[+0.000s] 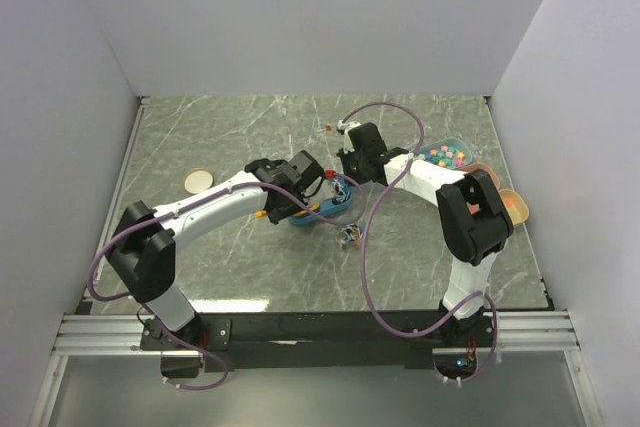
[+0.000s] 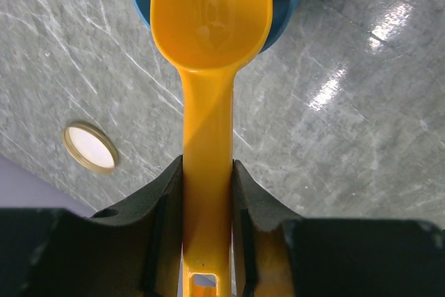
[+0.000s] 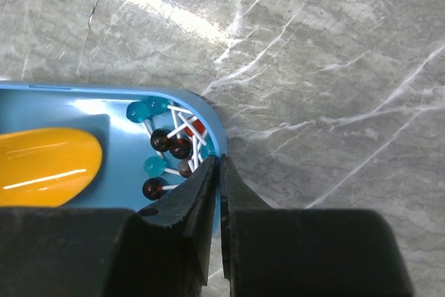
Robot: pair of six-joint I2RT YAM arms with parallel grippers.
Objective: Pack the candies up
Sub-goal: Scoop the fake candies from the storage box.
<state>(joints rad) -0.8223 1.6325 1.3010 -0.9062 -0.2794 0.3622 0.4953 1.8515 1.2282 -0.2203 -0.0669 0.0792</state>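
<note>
Left arm (image 1: 215, 205) stretched toward the centre of the tabletop (image 3: 313, 67). Left tool (image 2: 206, 193) clamped narrow on the handle of the yellow scoop (image 2: 208, 26), whose bowl sits inside the blue tray (image 3: 104, 89). Right arm (image 1: 430, 179) folded in from the right. Right tool (image 3: 220, 172) nearly closed, pinching the tray rim. Candies (image 3: 174, 145), teal, dark and one red, on white sticks, heaped in the tray end just beside the right tool. Round lid (image 2: 90, 146) lies well apart on the tabletop.

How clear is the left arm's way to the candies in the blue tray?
Probably reachable, yes: its scoop is inside the tray, bare floor up to the candies; right claw only pinches the rim.
</note>
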